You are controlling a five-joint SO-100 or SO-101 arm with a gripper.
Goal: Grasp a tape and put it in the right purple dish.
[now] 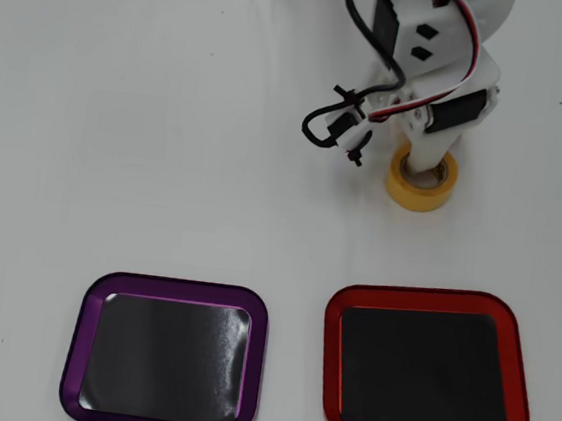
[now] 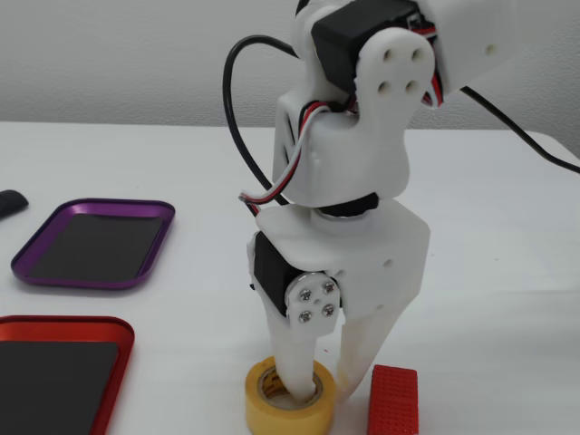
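A white table [image 1: 121, 103] is carrying the tape [image 2: 288, 401], well apart from the purple dish [image 1: 171, 290]. The gripper [image 2: 324, 385] is straddling the roll's wall, one finger inside the core; full closure cannot be told. The roll looks light, stiff and smooth, so pinching the wall suits.

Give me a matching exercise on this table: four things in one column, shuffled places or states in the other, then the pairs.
1. tape
2. purple dish
3. red dish
4. red ribbed block

A. empty, bottom left in the overhead view
B. one gripper finger in its core, the other outside
C. empty, bottom right in the overhead view
D. lying beside the tape in the fixed view

Pairs: 1-B, 2-A, 3-C, 4-D
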